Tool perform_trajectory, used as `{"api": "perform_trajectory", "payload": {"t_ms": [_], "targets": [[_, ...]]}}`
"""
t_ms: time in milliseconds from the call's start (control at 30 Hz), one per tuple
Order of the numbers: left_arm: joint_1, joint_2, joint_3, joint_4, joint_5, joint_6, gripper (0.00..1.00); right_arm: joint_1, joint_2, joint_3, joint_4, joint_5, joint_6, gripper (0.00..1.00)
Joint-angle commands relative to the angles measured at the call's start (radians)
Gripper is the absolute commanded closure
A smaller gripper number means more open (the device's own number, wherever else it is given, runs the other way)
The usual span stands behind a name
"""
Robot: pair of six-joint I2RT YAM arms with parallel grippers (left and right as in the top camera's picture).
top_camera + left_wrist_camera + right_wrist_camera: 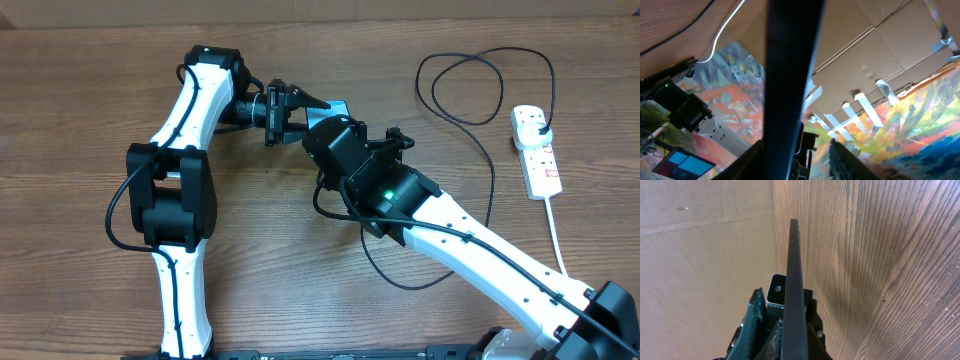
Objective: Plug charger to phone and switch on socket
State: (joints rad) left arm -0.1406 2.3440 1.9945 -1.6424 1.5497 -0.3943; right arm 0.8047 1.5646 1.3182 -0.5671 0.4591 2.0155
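The phone (794, 270) is held edge-on above the table, with my right gripper (785, 312) shut on its lower part. From overhead only a light-blue corner of the phone (338, 106) shows, between the two wrists. My left gripper (305, 110) reaches in from the left. In its own view the phone's dark edge (790, 75) stands between the jaws of the left gripper (796, 145), against one finger and with a gap to the other finger (850, 160). The charger (462, 90) loops at the back right, its plug in the socket (537, 150). Its connector tip is hidden.
The socket's thick white cord (556, 232) runs toward the front right corner. The black cable (385, 272) trails down the right side (491, 190) and curls under my right arm. A cardboard wall (705, 245) borders the table's far edge.
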Motion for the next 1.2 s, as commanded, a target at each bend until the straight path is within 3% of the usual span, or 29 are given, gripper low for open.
{"api": "perform_trajectory", "payload": {"t_ms": [0, 300, 700, 800, 933, 1000, 1133, 1167], "targets": [[-0.004, 0.005, 0.023, -0.002, 0.021, -0.014, 0.65, -0.003, -0.006, 0.026, 0.016, 0.01, 0.008, 0.95], [-0.004, 0.005, 0.023, -0.002, 0.021, -0.014, 0.67, -0.003, -0.006, 0.026, 0.018, -0.005, 0.008, 0.95], [-0.004, 0.005, 0.023, -0.003, 0.018, -0.014, 0.87, -0.003, -0.006, 0.026, 0.02, -0.02, -0.005, 0.91], [-0.004, 0.005, 0.023, -0.003, 0.018, -0.014, 0.93, -0.003, -0.006, 0.026, 0.02, -0.021, -0.008, 0.76], [-0.004, 0.005, 0.023, -0.002, 0.018, -0.013, 0.96, -0.003, -0.006, 0.026, 0.035, -0.019, -0.097, 0.41], [-0.004, 0.005, 0.023, -0.002, 0.011, -0.011, 0.96, -0.003, -0.006, 0.026, 0.043, -0.019, -0.153, 0.28], [-0.004, 0.005, 0.023, 0.035, 0.011, 0.02, 0.96, -0.007, -0.021, 0.026, 0.043, -0.032, -0.249, 0.11], [-0.003, 0.005, 0.023, 0.068, 0.011, 0.046, 0.96, -0.014, -0.036, 0.026, 0.043, -0.051, -0.328, 0.07]]}}
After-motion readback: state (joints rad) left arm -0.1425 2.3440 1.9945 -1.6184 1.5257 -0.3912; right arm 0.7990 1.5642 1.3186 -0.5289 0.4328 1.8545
